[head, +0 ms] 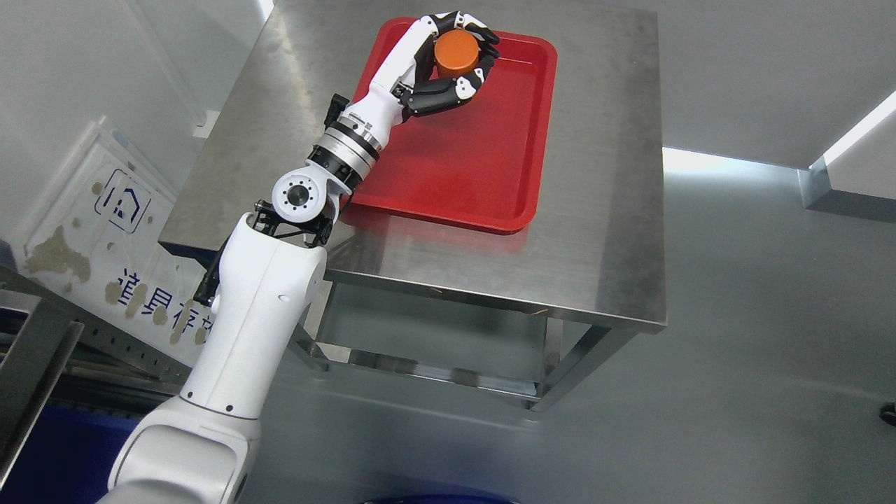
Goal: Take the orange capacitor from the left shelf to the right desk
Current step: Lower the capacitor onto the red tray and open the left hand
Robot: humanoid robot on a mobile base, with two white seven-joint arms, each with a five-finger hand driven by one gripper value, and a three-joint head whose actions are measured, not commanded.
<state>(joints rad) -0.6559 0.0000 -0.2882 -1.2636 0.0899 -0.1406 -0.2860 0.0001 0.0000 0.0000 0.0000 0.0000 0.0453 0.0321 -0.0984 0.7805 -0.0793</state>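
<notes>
An orange cylindrical capacitor [456, 52] sits inside my left hand [467, 57], whose black and white fingers [442, 96] curl around it. The hand is over the far part of a red tray [483, 168] on a steel desk [602, 210]. I cannot tell whether the capacitor touches the tray floor. My left arm stretches up from the lower left across the desk's near left corner. The right arm does not show.
The steel desk has a lower shelf and legs on a grey floor. A white board with blue print [105, 231] leans at the left. Metal shelf rails [35, 350] run along the lower left edge.
</notes>
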